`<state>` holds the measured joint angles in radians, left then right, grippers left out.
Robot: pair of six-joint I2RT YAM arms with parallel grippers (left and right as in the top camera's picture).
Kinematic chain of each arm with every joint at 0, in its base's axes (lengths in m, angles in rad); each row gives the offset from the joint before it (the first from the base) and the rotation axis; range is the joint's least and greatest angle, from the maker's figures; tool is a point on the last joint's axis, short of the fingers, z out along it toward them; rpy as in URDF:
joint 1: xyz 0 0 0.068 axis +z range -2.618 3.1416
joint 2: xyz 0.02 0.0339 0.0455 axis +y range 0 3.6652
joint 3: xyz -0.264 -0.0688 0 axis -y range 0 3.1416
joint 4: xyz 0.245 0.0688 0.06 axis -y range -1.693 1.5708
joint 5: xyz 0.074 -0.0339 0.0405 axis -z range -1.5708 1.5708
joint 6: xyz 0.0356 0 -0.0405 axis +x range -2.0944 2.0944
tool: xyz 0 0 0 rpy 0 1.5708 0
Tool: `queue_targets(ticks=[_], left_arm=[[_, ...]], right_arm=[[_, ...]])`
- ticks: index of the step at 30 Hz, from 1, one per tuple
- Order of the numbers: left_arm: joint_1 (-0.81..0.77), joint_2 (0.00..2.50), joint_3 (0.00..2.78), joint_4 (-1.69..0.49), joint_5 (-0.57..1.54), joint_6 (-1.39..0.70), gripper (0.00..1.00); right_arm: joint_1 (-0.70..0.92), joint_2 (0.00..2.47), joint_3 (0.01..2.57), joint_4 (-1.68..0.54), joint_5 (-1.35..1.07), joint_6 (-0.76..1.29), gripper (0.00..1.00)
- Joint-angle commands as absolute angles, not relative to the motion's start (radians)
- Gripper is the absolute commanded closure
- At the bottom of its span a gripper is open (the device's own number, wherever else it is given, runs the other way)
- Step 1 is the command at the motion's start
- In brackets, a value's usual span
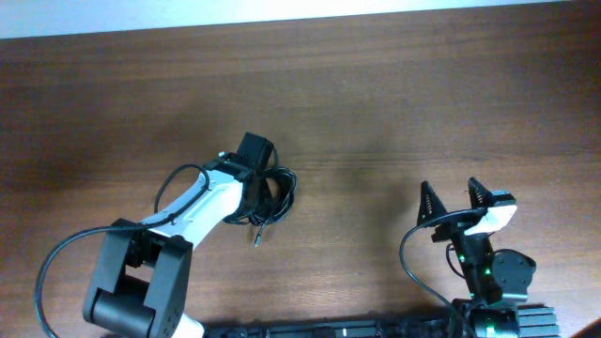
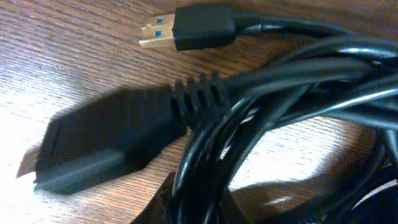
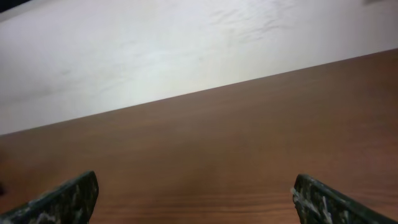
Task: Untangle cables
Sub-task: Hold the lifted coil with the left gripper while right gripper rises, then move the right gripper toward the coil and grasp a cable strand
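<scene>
The cables (image 1: 279, 191) lie as a small tangled black bundle on the wooden table, left of centre, with one thin plug end (image 1: 255, 239) trailing toward the front. My left gripper (image 1: 261, 192) sits on the bundle. In the left wrist view the cables (image 2: 292, 87) fill the frame, with a gold USB plug (image 2: 186, 28) and a large black moulded plug (image 2: 106, 146). The left gripper's fingers (image 2: 199, 208) are closed on several strands at the bottom edge. My right gripper (image 1: 454, 199) is open and empty at the front right, far from the bundle; it also shows in the right wrist view (image 3: 196, 186).
The brown wooden table (image 1: 394, 103) spreads around the bundle. Its far edge meets a white surface (image 3: 155, 56). The arm bases stand along the front edge.
</scene>
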<state>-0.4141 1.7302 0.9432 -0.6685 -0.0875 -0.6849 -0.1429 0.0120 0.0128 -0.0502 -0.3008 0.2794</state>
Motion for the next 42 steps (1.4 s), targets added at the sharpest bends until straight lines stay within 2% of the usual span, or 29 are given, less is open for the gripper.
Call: queue_targets(ticks=[1,5,8,11,12,14,17,18,19,20,21,23,25,26,28,31,35,36,39,40,41,42], left_arm=[[-0.416,1.718,0.931,-0.664,-0.102,-0.680,1.00],[-0.416,1.676,0.932,-0.667,-0.037,-0.680,1.00],[-0.416,1.588,0.932,-0.670,-0.037,-0.680,1.00],[-0.416,1.414,0.932,-0.670,-0.039,-0.707,1.00],[-0.416,1.353,0.932,-0.667,-0.042,-0.762,1.00],[-0.416,1.317,0.932,-0.666,-0.041,-0.884,1.00],[-0.416,1.316,0.932,-0.664,-0.022,-0.982,1.00],[-0.416,1.316,0.932,-0.664,-0.018,-0.982,1.00],[-0.416,1.316,0.932,-0.663,-0.018,-0.982,1.00],[-0.416,1.316,0.932,-0.662,-0.018,-0.982,1.00],[-0.417,1.316,0.932,-0.662,-0.001,-0.981,1.00],[-0.417,1.316,0.932,-0.659,0.049,-0.980,1.00],[-0.417,1.316,0.932,-0.631,0.051,-1.007,1.00],[-0.416,1.316,0.932,-0.616,0.056,-1.087,1.00],[-0.416,1.316,0.932,-0.617,0.057,-1.197,1.00],[-0.416,1.316,0.932,-0.617,0.107,-1.507,1.00],[-0.416,1.316,0.932,-0.613,0.196,-1.560,1.00],[-0.416,1.316,0.932,-0.614,0.196,-1.559,1.00],[-0.416,1.316,0.932,-0.613,0.194,-1.559,1.00],[-0.416,1.316,0.932,-0.614,0.183,-1.559,1.00],[-0.416,1.316,0.932,-0.614,0.156,-1.530,1.00],[-0.416,1.316,0.932,-0.614,0.118,-1.417,1.00]], right_arm=[[-0.138,0.007,0.006,-0.049,-0.400,0.279,0.02],[-0.138,0.013,0.013,-0.062,-0.405,0.298,0.02],[-0.138,0.064,0.075,-0.172,-0.405,0.297,0.02],[-0.138,0.261,0.237,-0.266,-0.413,0.297,0.02],[-0.138,0.384,0.336,-0.303,-0.467,0.297,0.02],[-0.138,0.557,0.455,-0.261,-0.767,0.297,0.02],[-0.138,0.751,0.472,-0.020,-1.230,0.298,0.02],[-0.137,0.785,0.472,0.022,-1.295,0.336,0.02],[-0.138,0.833,0.472,0.076,-1.301,0.542,0.02],[-0.137,0.867,0.472,0.128,-1.258,0.699,0.01],[-0.136,0.915,0.472,0.157,-1.141,0.783,0.09],[-0.083,1.002,0.472,0.170,-1.098,0.854,0.09],[0.086,1.090,0.472,0.176,-1.024,0.855,0.14],[0.203,1.137,0.472,0.192,-0.931,0.855,0.17],[0.316,1.183,0.472,0.253,-0.855,0.855,0.23],[0.463,1.205,0.472,0.305,-0.564,0.854,0.24],[0.666,1.253,0.472,0.419,-0.254,0.846,0.36],[0.698,1.282,0.472,0.451,-0.228,0.846,0.48],[0.753,1.382,0.472,0.532,-0.235,0.846,0.71],[0.752,1.387,0.472,0.534,-0.234,0.846,0.86],[0.751,1.386,0.472,0.558,-0.236,0.847,0.96],[0.751,1.382,0.472,0.587,-0.279,0.846,0.96]])
